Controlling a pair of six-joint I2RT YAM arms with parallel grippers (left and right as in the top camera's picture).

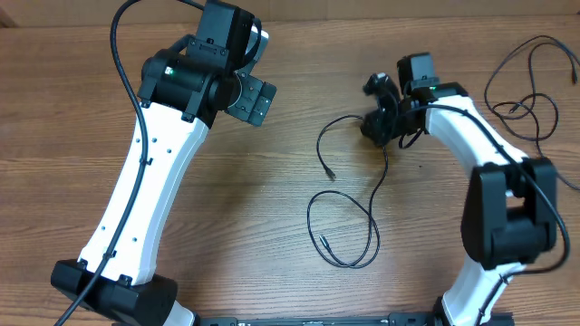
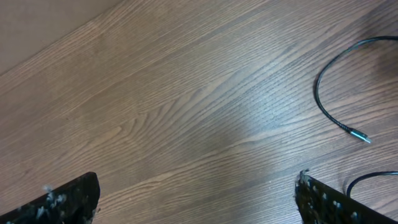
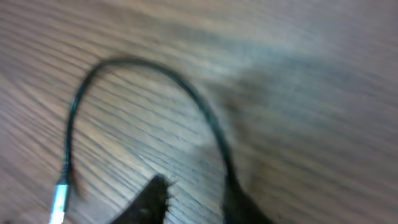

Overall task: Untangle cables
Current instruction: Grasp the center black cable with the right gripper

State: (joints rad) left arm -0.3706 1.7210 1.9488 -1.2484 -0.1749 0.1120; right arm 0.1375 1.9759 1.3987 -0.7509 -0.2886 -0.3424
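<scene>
Low over the table, the right gripper [image 3: 196, 208] has its jaws nearly together, and the middle cable [image 3: 205, 118] runs down against one of them. Blur hides whether it is truly clamped. That cable trails left and nearward over the table [image 1: 272, 226] in loose loops, its plug ends [image 1: 331, 174] free. A slow lift should let the loops fall open without snagging. At the far left the left gripper [image 2: 199, 208] hangs spread wide and empty. A second cable [image 1: 530, 86] lies well apart at the far right.
</scene>
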